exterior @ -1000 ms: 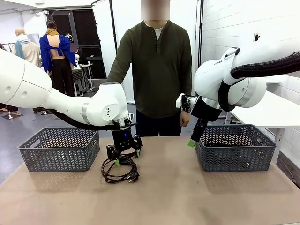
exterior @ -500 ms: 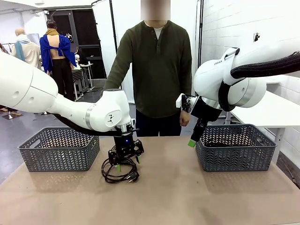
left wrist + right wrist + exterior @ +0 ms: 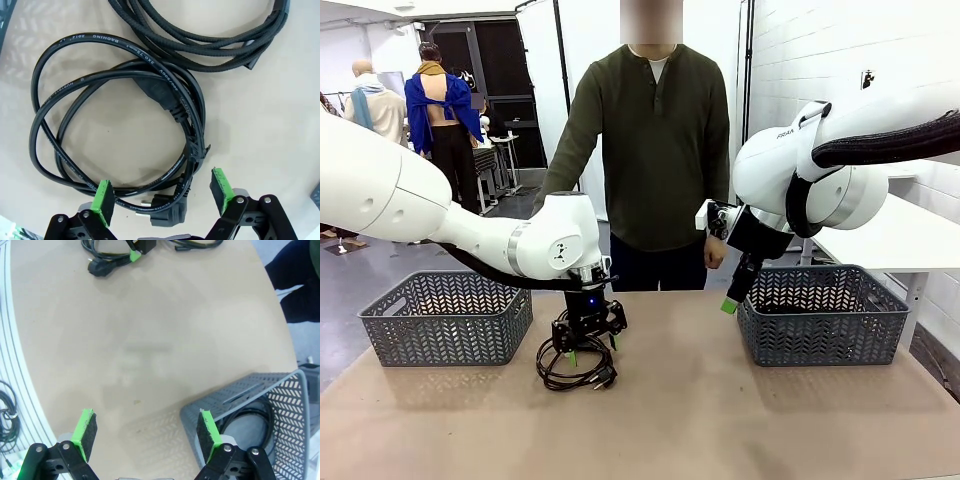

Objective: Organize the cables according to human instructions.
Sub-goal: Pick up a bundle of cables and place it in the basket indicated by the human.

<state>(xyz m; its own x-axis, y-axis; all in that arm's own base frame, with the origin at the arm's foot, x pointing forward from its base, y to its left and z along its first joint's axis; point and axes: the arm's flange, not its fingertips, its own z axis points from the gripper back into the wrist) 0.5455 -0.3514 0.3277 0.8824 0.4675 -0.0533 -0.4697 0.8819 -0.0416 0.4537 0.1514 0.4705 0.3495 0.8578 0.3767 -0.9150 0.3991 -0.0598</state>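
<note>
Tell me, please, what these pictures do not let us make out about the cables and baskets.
1. Front view: the left gripper covers part of the cables; their number is unclear.
2. Left wrist view: the top edge cuts off the braided cable.
3. Front view: lattice walls hide the inside of the left basket and right basket.

I am cataloguing: left arm (image 3: 380, 190) and right arm (image 3: 790, 170) showing white rounded shells; black hose (image 3: 890, 140) running along the right; left gripper (image 3: 161, 184) and right gripper (image 3: 145, 417) wearing black frames and green pads (image 3: 103, 200).
</note>
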